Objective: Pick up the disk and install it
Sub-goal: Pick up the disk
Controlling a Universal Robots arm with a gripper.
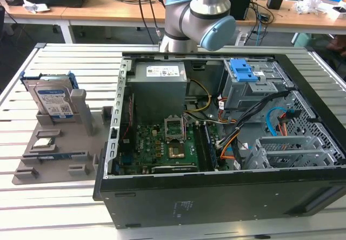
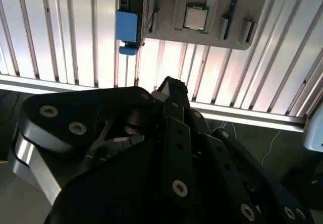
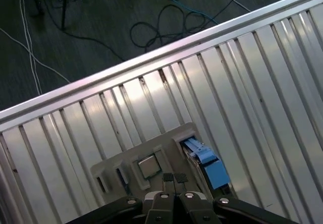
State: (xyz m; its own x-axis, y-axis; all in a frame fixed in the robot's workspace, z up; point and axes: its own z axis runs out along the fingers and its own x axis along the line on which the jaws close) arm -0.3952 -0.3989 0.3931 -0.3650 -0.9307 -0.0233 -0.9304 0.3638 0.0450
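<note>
Disk (image 1: 52,100): being cradled upright in grey holder (image 1: 60,149) (exterior view's left of computer case (image 1: 216,199)). Gripper (image 3: 174,178): being held closed and empty over it.

the arm (image 1: 201,14) stands upright, its hand (image 3: 174,178) aloft, fingertips (image 3: 168,178) pressed together.

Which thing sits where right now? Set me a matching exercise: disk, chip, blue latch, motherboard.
1 disk
2 chip
3 latch
4 motherboard

A flat on the tray
B on the case floor
C on edge in the tray's stand
D atop the drive cage

Pairs: 1-C, 2-A, 3-D, 4-B
</note>
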